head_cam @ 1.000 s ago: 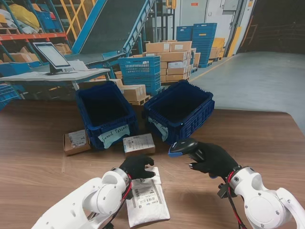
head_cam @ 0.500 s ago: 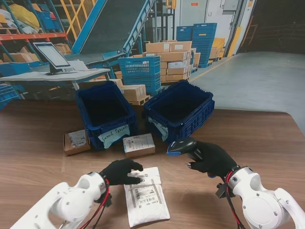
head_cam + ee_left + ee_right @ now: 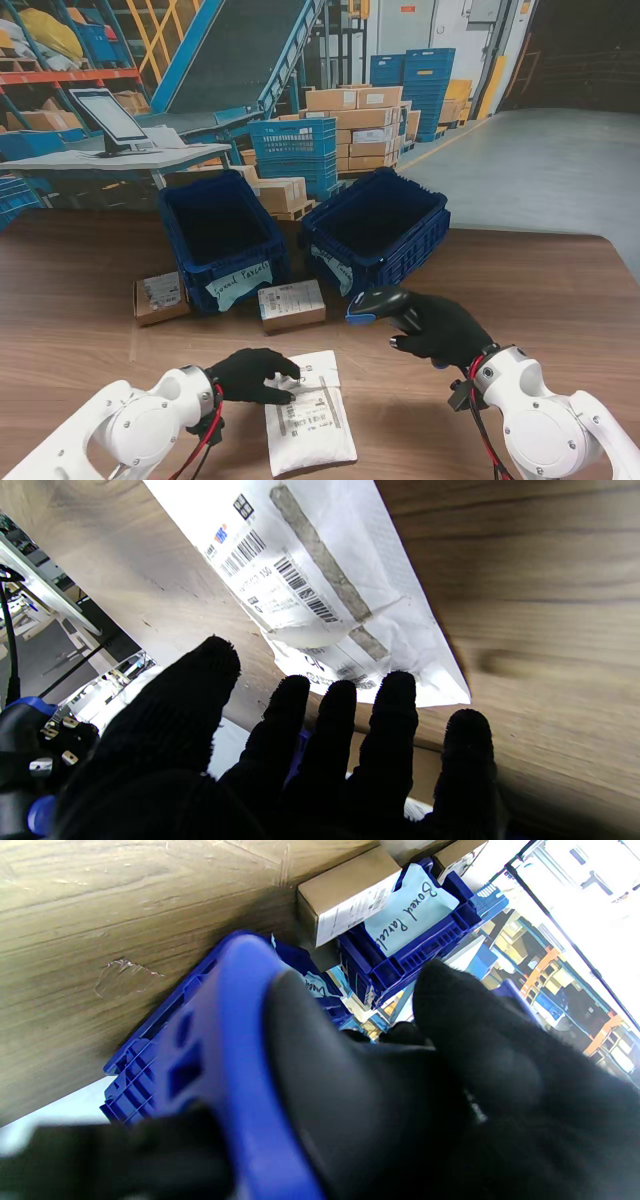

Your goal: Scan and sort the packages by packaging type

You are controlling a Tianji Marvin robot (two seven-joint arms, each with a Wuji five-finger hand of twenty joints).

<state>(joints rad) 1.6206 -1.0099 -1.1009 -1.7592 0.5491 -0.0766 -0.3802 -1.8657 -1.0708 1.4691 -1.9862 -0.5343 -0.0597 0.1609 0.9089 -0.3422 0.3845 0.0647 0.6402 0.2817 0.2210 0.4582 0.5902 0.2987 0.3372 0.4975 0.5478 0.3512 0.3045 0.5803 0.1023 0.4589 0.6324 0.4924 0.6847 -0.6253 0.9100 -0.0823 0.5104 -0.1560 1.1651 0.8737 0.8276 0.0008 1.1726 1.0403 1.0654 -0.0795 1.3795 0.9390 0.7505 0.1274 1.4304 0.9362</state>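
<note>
Since a second ago the left hand (image 3: 252, 375) has swung out from over the white mailer's top edge to its left side and now lies flatter, while the right hand (image 3: 440, 330) has barely shifted. From the stand's view, the left hand's black-gloved fingers (image 3: 284, 376) rest spread on the far left corner of the white padded mailer (image 3: 305, 412), which lies flat on the brown wood-grain surface (image 3: 560, 290) nearest to me; the right hand is wrapped around the handle of a black-and-blue barcode scanner (image 3: 375, 303), its head turned toward the left. Farther from me sit two dark blue ribbed plastic crates (image 3: 372, 236), each with a pale handwritten label, a labelled cardboard box (image 3: 291, 303) between them and a smaller cardboard box (image 3: 161, 297) to the left. At the left wrist, the fingers (image 3: 395, 715) are apart and extended, their tips over the mailer's (image 3: 320, 580) crinkled edge beside its printed barcodes; whether they press it I cannot tell. At the right wrist, gloved fingers (image 3: 480, 1040) are clamped on the scanner's smooth blue-and-black body (image 3: 235, 1050), which blocks much of the view; beyond it show a crate (image 3: 425, 935) labelled "Boxed Parcel" and a cardboard box (image 3: 345, 890) touching the crate.
</note>
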